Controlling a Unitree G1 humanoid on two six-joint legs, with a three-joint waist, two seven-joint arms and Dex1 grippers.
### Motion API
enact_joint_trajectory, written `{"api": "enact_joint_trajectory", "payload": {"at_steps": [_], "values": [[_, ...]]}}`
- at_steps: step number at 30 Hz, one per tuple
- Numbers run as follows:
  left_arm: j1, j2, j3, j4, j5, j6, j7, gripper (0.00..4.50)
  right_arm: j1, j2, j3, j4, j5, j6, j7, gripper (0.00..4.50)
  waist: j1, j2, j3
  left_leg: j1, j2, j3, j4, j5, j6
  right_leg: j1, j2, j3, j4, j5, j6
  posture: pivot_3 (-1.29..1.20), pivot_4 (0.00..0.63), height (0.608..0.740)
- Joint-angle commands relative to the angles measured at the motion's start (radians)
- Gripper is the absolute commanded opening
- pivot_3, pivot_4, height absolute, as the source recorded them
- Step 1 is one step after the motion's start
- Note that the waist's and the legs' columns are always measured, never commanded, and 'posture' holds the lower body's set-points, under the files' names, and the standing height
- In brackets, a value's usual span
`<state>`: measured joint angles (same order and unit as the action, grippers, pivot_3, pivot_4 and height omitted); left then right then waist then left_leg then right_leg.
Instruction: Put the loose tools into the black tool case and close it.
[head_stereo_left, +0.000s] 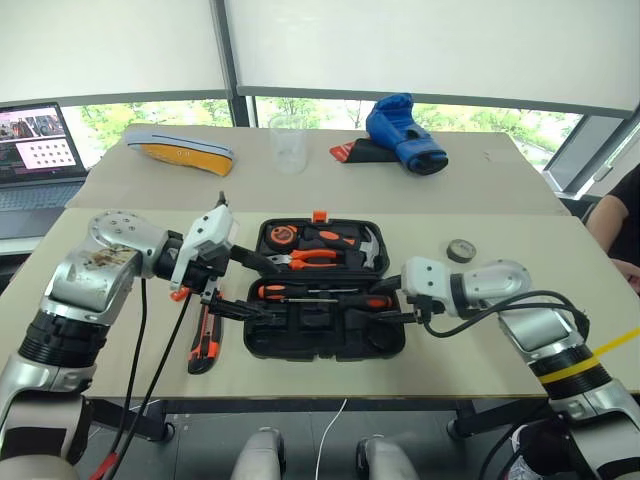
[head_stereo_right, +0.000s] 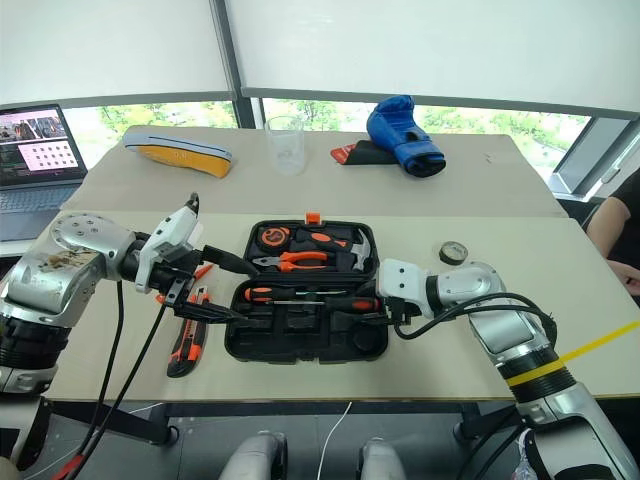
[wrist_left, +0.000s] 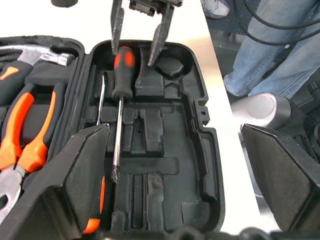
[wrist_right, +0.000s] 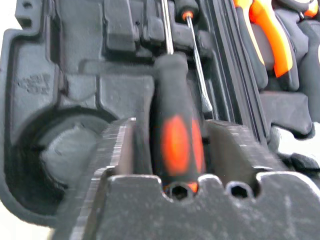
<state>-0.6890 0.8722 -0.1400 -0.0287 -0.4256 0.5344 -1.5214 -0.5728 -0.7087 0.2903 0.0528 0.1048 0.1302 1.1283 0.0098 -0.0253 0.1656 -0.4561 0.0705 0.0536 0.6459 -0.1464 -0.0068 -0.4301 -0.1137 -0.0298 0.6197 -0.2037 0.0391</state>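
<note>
Black moulded tool case (head_stereo_left: 325, 290) lies open at table centre, lid half at 12 w/ pliers (head_stereo_left: 312, 257), hammer (head_stereo_left: 368, 246) and tape measure (head_stereo_left: 282, 236) seated; orange latch at far edge. Head views: two orange-and-black screwdrivers (head_stereo_left: 320, 294) lie in the near half. Utility knife (head_stereo_left: 204, 340) sits outside, at 9 o'clock of case, near the table's front edge; tape roll (head_stereo_left: 461, 250) at 2 o'clock, well apart from case.

Right wrist view adds detail: right gripper (wrist_right: 170, 145), fingers spread either side of a screwdriver handle (wrist_right: 176, 135) lying in its recess, not pinching it; second shaft just beside. Left wrist view shows the same handle from the opposite end, right gripper's fingers straddling it, plus a person's jeans past the table edge.

Left gripper (head_stereo_left: 240, 285) hangs over case's 9 o'clock rim, jaws wide, nothing betw. them.

Far table at 12: blue boxing glove (head_stereo_left: 404, 132), clear cup (head_stereo_left: 288, 142), laptop (head_stereo_left: 38, 150) at 10.
</note>
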Motion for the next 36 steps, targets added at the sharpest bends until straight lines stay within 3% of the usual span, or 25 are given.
{"api": "enact_joint_trajectory", "payload": {"at_steps": [1,3,4,15,27,31,36], "values": [[-0.021,0.001,0.006,-0.009,0.001,-0.016,-0.001,4.50,-0.042,0.039,-0.064,-0.081,0.079,0.122,-0.026,3.99,-0.003,0.000,0.000,0.000,0.000,0.000,0.000,0.000,0.000,-0.001,0.001,0.001,0.001,0.000,0.000,0.00,0.150,0.740],[-0.017,0.000,0.006,-0.010,0.002,-0.018,0.001,4.50,-0.040,0.061,-0.066,-0.113,0.101,0.179,-0.030,3.99,-0.002,0.000,0.000,0.000,0.000,0.000,0.000,0.000,0.000,-0.003,0.001,0.003,0.005,0.000,-0.001,0.00,0.150,0.740],[-0.014,-0.001,0.006,-0.010,0.003,-0.020,0.001,4.50,-0.039,0.070,-0.064,-0.126,0.110,0.201,-0.032,3.78,-0.001,0.000,0.000,0.000,0.000,0.000,0.000,0.000,0.000,-0.004,0.001,0.003,0.006,0.000,0.000,0.00,0.150,0.740],[-0.002,-0.001,0.007,-0.018,0.008,-0.024,0.009,4.50,-0.030,0.122,-0.015,-0.124,0.078,0.237,-0.048,0.09,0.001,0.000,0.000,0.000,0.000,0.001,0.000,0.000,0.000,-0.006,0.002,0.005,0.009,-0.002,-0.003,0.00,0.150,0.740],[0.019,-0.010,0.002,-0.019,0.014,-0.034,0.022,4.50,-0.057,0.172,0.169,0.046,-0.179,0.166,-0.134,0.03,-0.008,-0.002,-0.001,0.004,0.000,0.002,0.000,0.000,-0.001,-0.005,0.005,0.010,0.010,-0.002,-0.003,0.00,0.150,0.740],[0.028,-0.008,0.007,-0.023,0.011,-0.029,0.026,4.50,-0.045,0.202,0.117,-0.042,-0.094,0.216,-0.101,0.03,-0.020,-0.002,-0.001,0.016,0.000,0.002,-0.002,-0.004,-0.008,0.004,0.005,0.012,0.010,-0.002,-0.003,0.00,0.150,0.740],[0.059,0.012,0.043,-0.022,0.005,-0.009,0.057,4.50,-0.052,0.217,-0.010,-0.218,0.089,0.363,-0.066,0.03,-0.022,-0.001,0.000,0.014,0.000,0.002,-0.002,-0.005,-0.009,0.002,0.005,0.013,0.011,-0.002,-0.004,0.00,0.150,0.740]]}}
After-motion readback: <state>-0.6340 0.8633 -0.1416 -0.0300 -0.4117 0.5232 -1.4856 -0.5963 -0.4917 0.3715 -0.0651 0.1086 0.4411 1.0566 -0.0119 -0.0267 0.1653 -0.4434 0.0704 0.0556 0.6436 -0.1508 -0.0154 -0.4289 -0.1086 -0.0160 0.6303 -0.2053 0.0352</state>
